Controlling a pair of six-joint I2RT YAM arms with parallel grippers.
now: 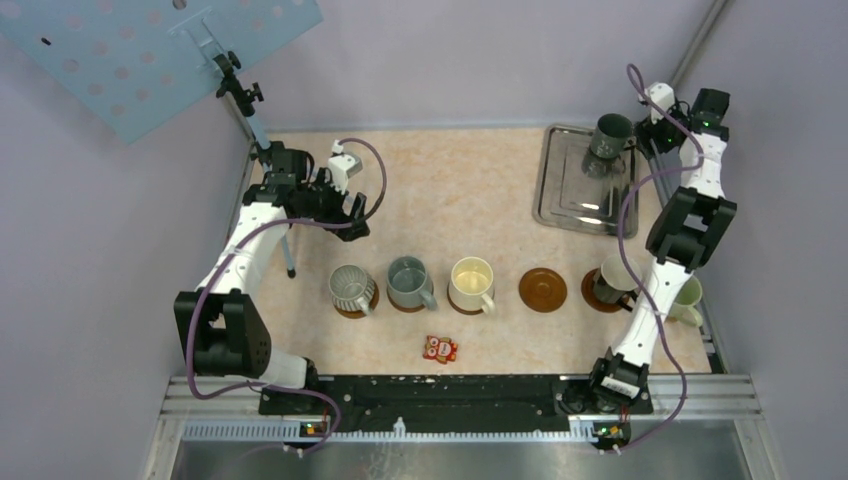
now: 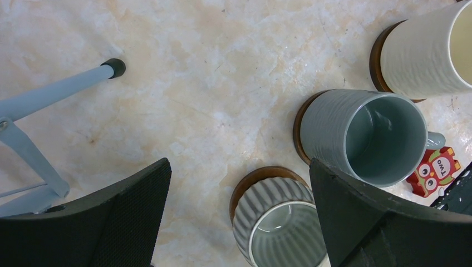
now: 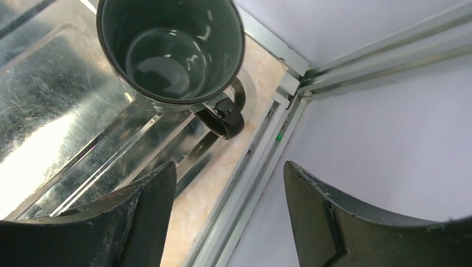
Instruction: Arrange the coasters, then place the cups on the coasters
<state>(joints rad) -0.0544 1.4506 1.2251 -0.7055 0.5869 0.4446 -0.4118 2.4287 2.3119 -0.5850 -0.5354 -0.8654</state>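
Two claws, and both of mine stand with jaws wide apart, clamped on nothing. My left claw [image 2: 239,167] hovers over the left part of the marbled table [image 2: 211,72] and touches no mug. Past its black fingers [image 2: 128,222] I look straight down into the ribbed grey mug [image 2: 278,228]. Just beside that is the blue-grey mug [image 2: 373,136], and each sits on its own wooden coaster [image 2: 261,175]. The cream mug [image 2: 428,53] stands next in the row, also on a coaster.

My right claw [image 3: 228,168] is up at the far right corner, over the edge of the metal tray [image 3: 55,139]. The dark green mug [image 3: 170,50] stands upright on that tray. Its handle [image 3: 222,117] is turned toward my claw, just beyond the fingertips and not between them, and I am not touching it.

From above, the row along the near side runs ribbed grey, blue-grey, then cream. After those comes a bare coaster [image 1: 543,290], then a fifth coaster [image 1: 588,290] carrying a light mug [image 1: 612,278] partly hidden behind my right arm. The pale green mug [image 1: 688,300] stands at the table's right edge behind that arm. Whether a coaster lies under it I cannot tell.

A small red-and-white packet [image 2: 437,172] lies flat on the table near the blue-grey mug, toward my bases. It shows a cartoon owl and the word "Two".
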